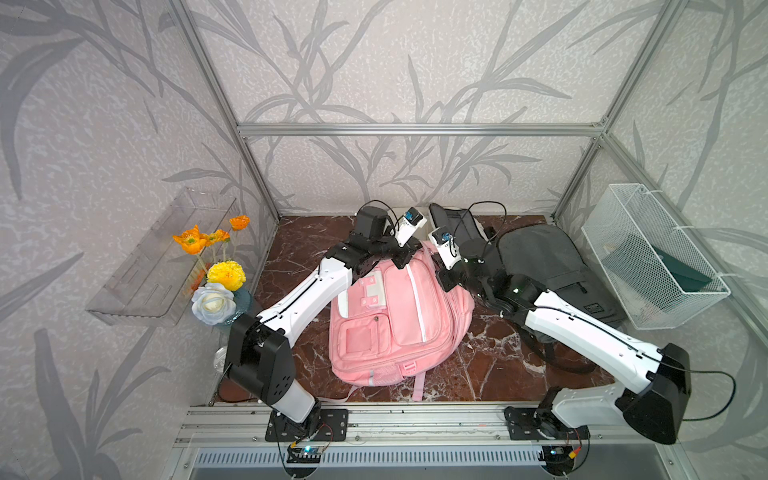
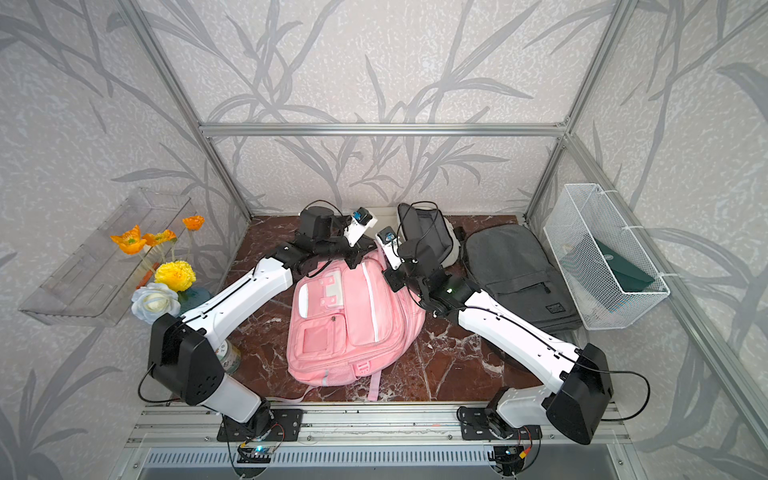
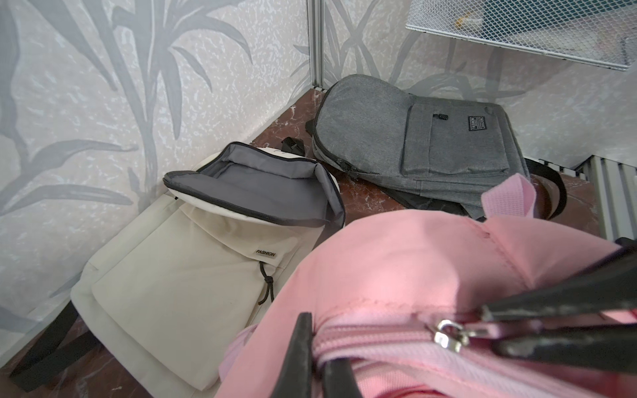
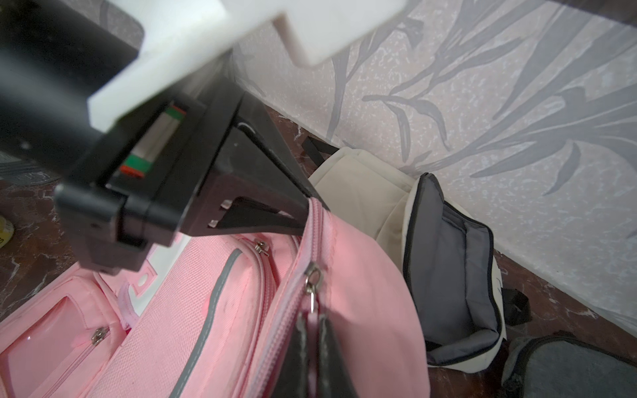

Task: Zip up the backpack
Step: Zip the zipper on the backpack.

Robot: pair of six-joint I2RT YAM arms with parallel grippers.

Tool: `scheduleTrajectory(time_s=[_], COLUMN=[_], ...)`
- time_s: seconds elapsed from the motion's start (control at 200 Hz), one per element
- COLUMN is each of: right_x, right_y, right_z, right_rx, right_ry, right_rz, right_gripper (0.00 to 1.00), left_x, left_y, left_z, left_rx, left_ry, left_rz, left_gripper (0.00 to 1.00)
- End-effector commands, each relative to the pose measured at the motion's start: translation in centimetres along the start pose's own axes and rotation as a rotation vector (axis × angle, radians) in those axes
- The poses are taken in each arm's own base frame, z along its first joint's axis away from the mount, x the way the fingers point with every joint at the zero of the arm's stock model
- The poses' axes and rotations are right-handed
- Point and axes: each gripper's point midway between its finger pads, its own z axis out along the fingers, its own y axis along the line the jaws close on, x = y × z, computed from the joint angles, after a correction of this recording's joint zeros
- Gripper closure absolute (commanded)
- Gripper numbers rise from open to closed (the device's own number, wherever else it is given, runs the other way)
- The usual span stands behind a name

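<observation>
Lying flat, the pink backpack (image 1: 390, 316) occupies the middle of the marble worktop (image 1: 490, 357) with its main zip judged partly closed. In the right wrist view the teeth are meshed from the left end effector (image 4: 312, 204), clenched on the zip seam (image 4: 320, 234), down to the slider (image 4: 313, 275). The right end effector (image 4: 314, 330) grips the pull tab (image 3: 487, 332) and hides the run beyond, so the length left cannot be told; a gaping cream backpack (image 3: 179, 275) and a grey backpack (image 1: 548, 266) lie farther out, untouched.
</observation>
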Motion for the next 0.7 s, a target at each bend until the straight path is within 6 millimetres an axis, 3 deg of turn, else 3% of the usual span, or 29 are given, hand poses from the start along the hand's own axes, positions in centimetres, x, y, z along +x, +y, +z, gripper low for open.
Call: scheduleTrajectory(time_s=[0.0, 0.085, 0.17, 0.305, 0.425, 0.495, 0.575, 0.695], right_x=[2.1, 1.1, 0.9, 2.0, 4.0, 5.3, 6.2, 4.7], right_y=[1.3, 0.9, 1.1, 0.8, 0.9, 1.0, 0.5, -1.4], right_z=[-2.5, -2.7, -3.3, -4.6, -4.6, -4.0, -3.3, -2.8], right_rx=[-0.059, -0.042, -0.058, -0.056, -0.054, -0.052, -0.012, 0.039], right_ry=[0.103, 0.09, 0.095, 0.154, 0.231, 0.262, 0.278, 0.236], right_rz=[-0.01, -0.002, -0.004, -0.014, -0.001, -0.002, -0.008, 0.058], right_gripper=[1.0, 1.0, 1.0, 1.0, 1.0, 1.0, 1.0, 1.0], left_x=[-3.3, -2.7, -1.2, 2.2, 3.2, 2.6, 1.2, -0.4], left_y=[9.7, 9.9, 12.6, 17.1, 19.2, 18.8, 16.9, 13.3], left_z=[-3.8, -3.5, -3.8, -4.3, -4.8, -4.7, -4.2, -3.6], left_rx=[-0.358, -0.388, -0.515, -0.659, -0.689, -0.656, -0.551, -0.413], left_ry=[-0.134, -0.112, -0.052, 0.096, 0.082, 0.055, -0.008, -0.072], left_rz=[-0.046, -0.044, -0.07, -0.098, -0.151, -0.153, -0.142, -0.09], left_gripper=[1.0, 1.0, 1.0, 1.0, 1.0, 1.0, 1.0, 1.0])
